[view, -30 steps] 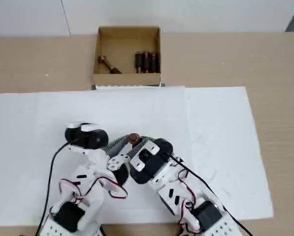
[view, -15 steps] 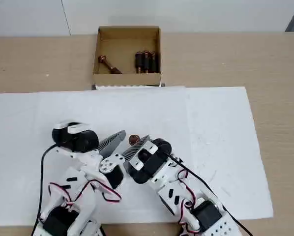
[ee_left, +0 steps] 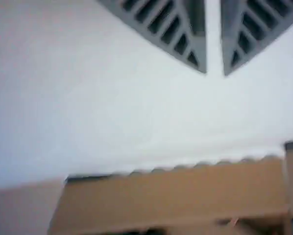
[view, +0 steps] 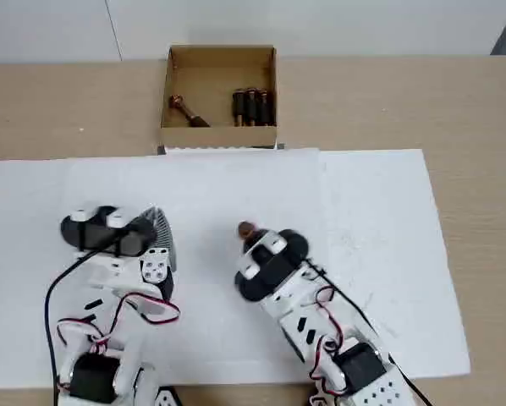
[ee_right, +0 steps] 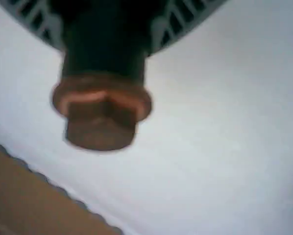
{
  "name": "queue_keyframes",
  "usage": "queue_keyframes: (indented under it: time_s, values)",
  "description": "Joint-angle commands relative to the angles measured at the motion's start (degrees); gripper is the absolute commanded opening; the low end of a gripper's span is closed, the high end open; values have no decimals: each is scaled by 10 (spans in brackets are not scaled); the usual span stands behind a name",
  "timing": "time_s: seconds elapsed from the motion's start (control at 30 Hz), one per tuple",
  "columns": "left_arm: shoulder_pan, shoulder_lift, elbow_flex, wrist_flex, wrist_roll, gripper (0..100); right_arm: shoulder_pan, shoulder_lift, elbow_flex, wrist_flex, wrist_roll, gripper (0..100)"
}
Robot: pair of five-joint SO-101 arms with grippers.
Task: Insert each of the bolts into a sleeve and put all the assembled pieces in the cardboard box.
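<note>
Cardboard box [view: 222, 134] stands at the far side of the wooden table [view: 473, 101], just beyond the edge of a white paper sheet [view: 371, 220]. Inside it three dark assembled pieces [view: 253, 106] lie side by side, touching each other, near one wall. A slanted piece [view: 186, 111] with a copper head lies apart from them, near the opposite wall.

Both arms are over the paper, well apart from each other. The left gripper [view: 162, 230] points toward the box. In the left wrist view its grey ribbed fingers [ee_left: 183, 34] stand only a narrow slit apart and there is nothing between them.

The right gripper [ee_right: 105, 29] is clamped on a dark sleeve [ee_right: 102, 51], with one grey finger on each side. A copper-coloured bolt head [ee_right: 101, 117], six-sided and with a round flange, sticks out from the end of the sleeve past the fingertips. In the high view this bolt head shows just in front of the right arm, above the paper, and it is directed toward the box.
</note>
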Motion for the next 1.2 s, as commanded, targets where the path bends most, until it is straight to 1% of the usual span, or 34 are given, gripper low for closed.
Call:
queue_keyframes:
  time_s: [0.0, 0.1, 0.23, 0.4, 0.5, 0.67, 0.77, 0.9, 1.0, 1.17]
  values:
    - [-34, -4, 32, -3, -46, 5, 44, -11, 0, 0, 4, 3]
    - [-51, -4, 50, -3, -71, 5, 83, -11, -14, 5, 4, 3]
    - [-59, -4, 84, 0, -88, 5, 135, -11, -25, 5, 4, 3]
    - [-59, -4, 114, -2, -89, 5, 158, -8, -40, 6, -2, 3]
    - [-59, -4, 115, -2, -88, 5, 159, -6, -70, 21, -51, 3]
    - [-59, -4, 115, -2, -89, 6, 157, -4, -143, 116, -120, 3]
    - [-59, -4, 115, -2, -89, 6, 155, 5, -193, 145, -141, 3]
    - [-59, -4, 115, -2, -86, 6, 157, 93, -268, 145, -148, 3]
    - [-58, -4, 116, -2, -88, 6, 157, 207, -351, 140, -164, 3]
    - [-55, -5, 116, -2, -88, 6, 157, 407, -494, 82, -175, 3]
